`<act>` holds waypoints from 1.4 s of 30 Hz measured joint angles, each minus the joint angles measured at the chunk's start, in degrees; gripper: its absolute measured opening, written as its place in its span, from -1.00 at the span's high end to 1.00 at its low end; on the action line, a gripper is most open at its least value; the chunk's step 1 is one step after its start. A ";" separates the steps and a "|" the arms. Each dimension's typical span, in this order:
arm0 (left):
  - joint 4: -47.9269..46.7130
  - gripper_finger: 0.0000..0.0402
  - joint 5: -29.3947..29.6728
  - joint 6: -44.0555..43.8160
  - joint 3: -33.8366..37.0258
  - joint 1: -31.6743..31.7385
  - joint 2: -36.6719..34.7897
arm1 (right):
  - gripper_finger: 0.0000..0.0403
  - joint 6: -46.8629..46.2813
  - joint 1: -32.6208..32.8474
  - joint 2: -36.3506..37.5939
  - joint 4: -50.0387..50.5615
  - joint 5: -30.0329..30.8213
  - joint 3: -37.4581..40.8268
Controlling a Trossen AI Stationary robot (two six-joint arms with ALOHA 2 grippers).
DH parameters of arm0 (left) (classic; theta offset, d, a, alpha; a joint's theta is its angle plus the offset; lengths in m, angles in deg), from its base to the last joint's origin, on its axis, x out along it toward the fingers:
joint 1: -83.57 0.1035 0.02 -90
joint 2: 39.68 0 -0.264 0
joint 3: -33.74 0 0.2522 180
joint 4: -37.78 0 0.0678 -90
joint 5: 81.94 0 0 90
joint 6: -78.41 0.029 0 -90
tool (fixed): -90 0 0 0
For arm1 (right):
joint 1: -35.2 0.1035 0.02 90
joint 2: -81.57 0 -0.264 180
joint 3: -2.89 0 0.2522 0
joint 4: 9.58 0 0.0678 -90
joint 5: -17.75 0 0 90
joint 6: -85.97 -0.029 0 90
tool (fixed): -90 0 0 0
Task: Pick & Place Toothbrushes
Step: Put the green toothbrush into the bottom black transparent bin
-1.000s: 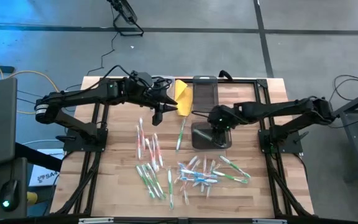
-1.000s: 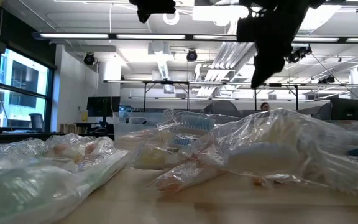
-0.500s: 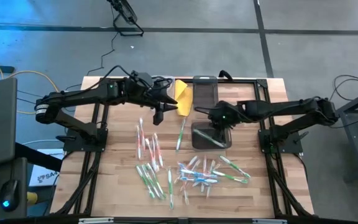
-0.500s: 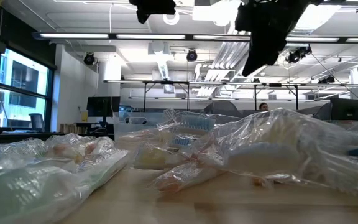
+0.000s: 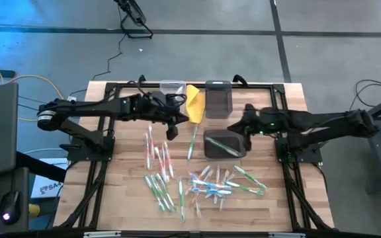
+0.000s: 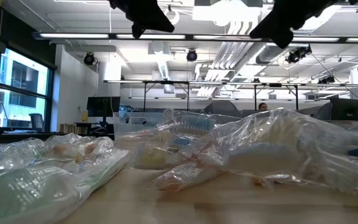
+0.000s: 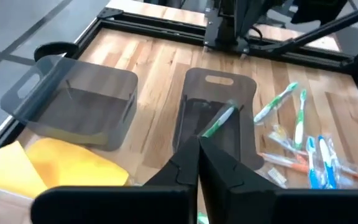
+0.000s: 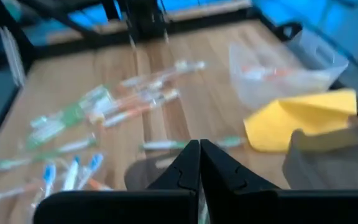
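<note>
The toothbrushes [image 5: 197,180] lie scattered on the wooden bench [image 5: 124,198] from its middle toward the near edge. One green toothbrush [image 5: 225,149] rests inside the dark bin [image 5: 224,144] at bench centre. The left gripper [image 5: 172,129] hangs near the yellow cloth [image 5: 195,100] at the far edge, fingers pressed together, empty. The right gripper [image 5: 247,127] hangs beside the dark bin, fingers closed, empty.

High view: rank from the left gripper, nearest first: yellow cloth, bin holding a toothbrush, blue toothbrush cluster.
From the left gripper:
1. Yellow cloth, just beyond it toward the table's far edge.
2. Bin holding a toothbrush, to its right at table centre.
3. Blue toothbrush cluster, toward the near edge, farthest.
</note>
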State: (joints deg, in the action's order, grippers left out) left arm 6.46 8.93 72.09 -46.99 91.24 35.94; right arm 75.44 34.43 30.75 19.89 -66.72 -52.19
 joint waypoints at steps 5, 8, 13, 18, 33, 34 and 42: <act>2.07 0.98 1.51 -4.95 2.67 -1.66 0.02 | 0.98 2.04 0.04 8.89 -6.34 -0.13 6.20; 2.08 0.97 5.96 -10.78 3.71 -2.79 0.72 | 0.98 3.62 0.04 13.34 -10.80 -0.84 10.32; 1.96 0.97 10.17 -18.12 4.19 -4.43 3.20 | 0.98 4.64 0.04 19.92 -16.61 -1.27 17.02; 2.11 0.97 14.17 -25.87 4.21 -5.97 7.66 | 0.98 3.53 0.04 23.48 -21.16 -0.78 21.96; -1.57 0.97 12.18 -45.10 4.19 -5.82 16.03 | 0.98 3.13 0.04 24.75 -23.64 2.02 26.32; -1.75 0.97 11.46 -45.03 4.19 -5.82 16.08 | 0.98 3.15 0.04 24.77 -23.61 2.02 26.32; -1.99 0.97 11.49 -45.70 4.19 -5.84 16.09 | 0.98 3.23 0.04 24.75 -21.89 1.95 26.32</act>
State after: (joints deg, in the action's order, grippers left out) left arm 4.47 20.43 26.39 -42.80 85.40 52.02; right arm 78.67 34.47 55.50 -2.00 -64.76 -25.87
